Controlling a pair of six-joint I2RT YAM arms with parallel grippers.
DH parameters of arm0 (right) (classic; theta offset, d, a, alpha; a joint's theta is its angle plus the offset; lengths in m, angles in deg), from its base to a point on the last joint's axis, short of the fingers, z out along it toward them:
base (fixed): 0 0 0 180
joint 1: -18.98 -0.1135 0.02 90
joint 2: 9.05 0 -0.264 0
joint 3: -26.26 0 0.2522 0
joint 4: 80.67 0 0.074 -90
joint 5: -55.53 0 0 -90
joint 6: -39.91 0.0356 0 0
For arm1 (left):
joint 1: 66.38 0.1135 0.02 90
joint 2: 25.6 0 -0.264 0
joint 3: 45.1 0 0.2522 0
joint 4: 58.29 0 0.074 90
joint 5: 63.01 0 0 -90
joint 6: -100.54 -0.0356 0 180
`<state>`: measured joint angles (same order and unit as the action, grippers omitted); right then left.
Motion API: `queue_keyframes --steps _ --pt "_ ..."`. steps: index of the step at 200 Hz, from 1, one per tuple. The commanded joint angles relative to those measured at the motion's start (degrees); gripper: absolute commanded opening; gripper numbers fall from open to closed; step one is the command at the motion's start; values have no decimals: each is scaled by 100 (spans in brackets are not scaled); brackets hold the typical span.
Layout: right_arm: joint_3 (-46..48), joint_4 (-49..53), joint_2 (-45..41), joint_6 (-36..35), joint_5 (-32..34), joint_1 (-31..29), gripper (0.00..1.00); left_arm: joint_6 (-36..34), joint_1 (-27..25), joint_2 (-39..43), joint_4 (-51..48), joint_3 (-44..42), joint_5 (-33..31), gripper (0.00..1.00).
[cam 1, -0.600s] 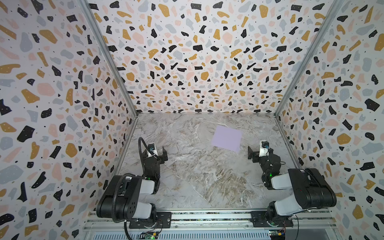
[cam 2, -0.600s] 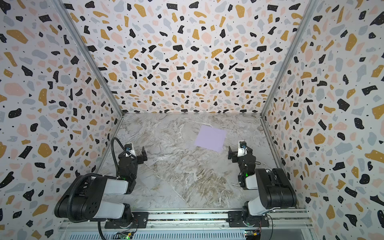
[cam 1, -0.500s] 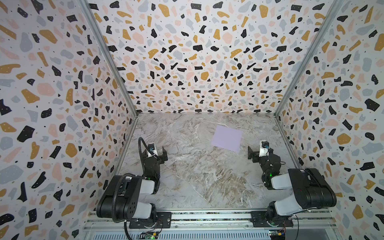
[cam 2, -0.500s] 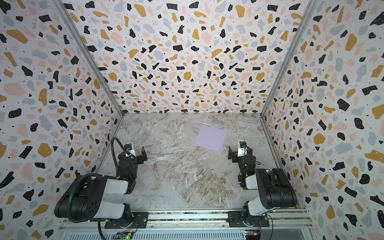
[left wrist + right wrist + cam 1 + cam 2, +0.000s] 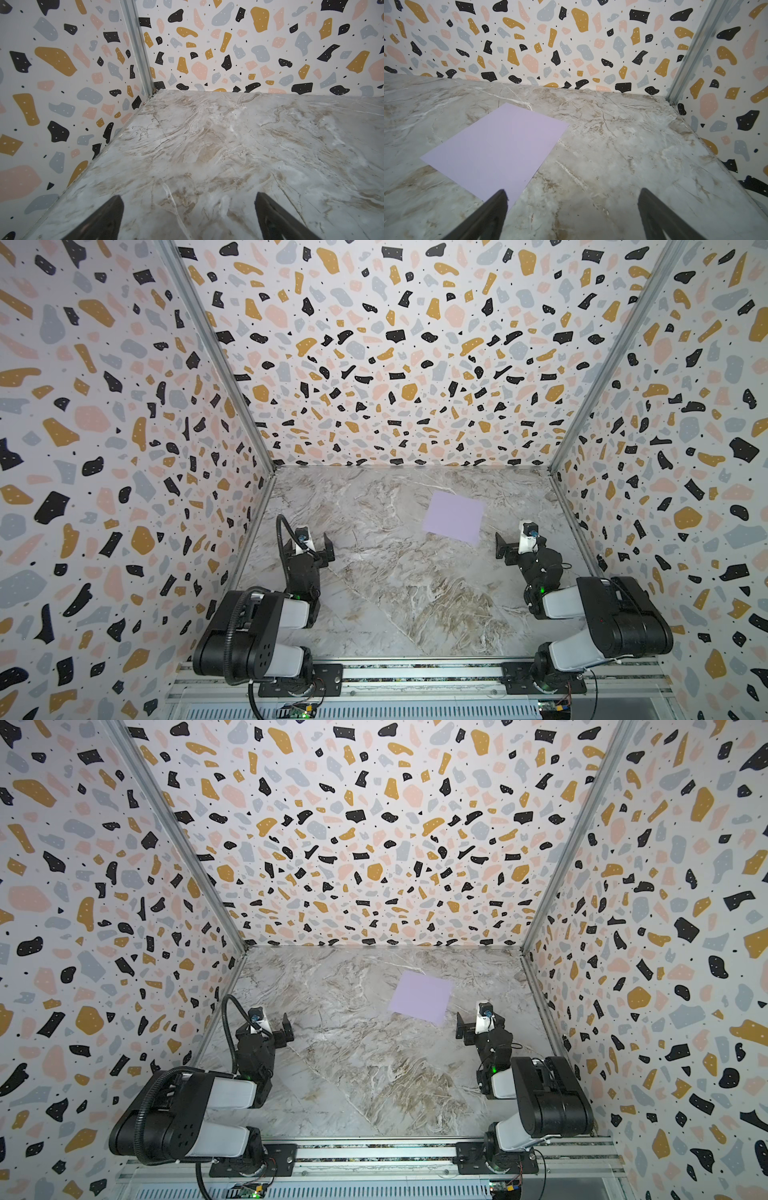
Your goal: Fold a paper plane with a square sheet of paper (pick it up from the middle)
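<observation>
The square sheet of paper point(image 5: 454, 516) point(image 5: 420, 997) is pale lilac and lies flat and unfolded on the marble table, right of centre towards the back. My right gripper point(image 5: 517, 547) point(image 5: 478, 1029) is held raised just in front of and to the right of it, jaws open and empty. In the right wrist view the sheet point(image 5: 500, 149) reaches to beside one fingertip point(image 5: 500, 199) of that gripper point(image 5: 572, 195). My left gripper point(image 5: 309, 546) point(image 5: 270, 1029) sits at the left side, open over bare marble point(image 5: 188, 199). No paper plane is in view.
Terrazzo-patterned walls point(image 5: 395, 364) close the table point(image 5: 374, 572) on the left, back and right, with metal corner posts point(image 5: 582, 406). A metal rail point(image 5: 415, 672) carrying both arm bases runs along the front edge.
</observation>
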<state>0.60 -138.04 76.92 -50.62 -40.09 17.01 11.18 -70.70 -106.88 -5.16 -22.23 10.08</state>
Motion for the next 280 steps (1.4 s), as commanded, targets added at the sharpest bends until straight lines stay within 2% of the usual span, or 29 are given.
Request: queue_keyframes --steps 1,132,145,171,182,202,217,238,254,280 --pt "6 -103 -22 5 -113 25 99 20 -25 76 185 83 -94 100" --pt "-30 -40 -27 -34 108 -49 99 31 -25 108 192 62 -139 100" --pt "-35 29 -126 73 483 -91 99 104 -25 195 136 81 -292 100" --pt "-457 1289 -753 297 1286 -147 99 235 -43 991 -775 253 -679 100" --pt "-906 2260 -971 430 1747 -213 99 382 -60 1388 -1350 437 -990 100" --pt "-1869 3812 -1013 1813 2142 -211 99 1542 -69 1926 -2371 845 -1600 100" --pt "-2628 4873 -821 2266 1684 -213 99 2312 -68 2125 -3440 1358 -1427 100" --pt "-3152 5262 -519 2732 756 -191 99 3111 -69 2060 -4706 2161 -983 100" --pt "-3404 5261 -246 2665 -278 -211 99 3316 -69 1956 -5109 2534 -331 100" --pt "-3704 5281 231 2628 -792 -418 99 3398 -69 1854 -5100 2693 774 100"
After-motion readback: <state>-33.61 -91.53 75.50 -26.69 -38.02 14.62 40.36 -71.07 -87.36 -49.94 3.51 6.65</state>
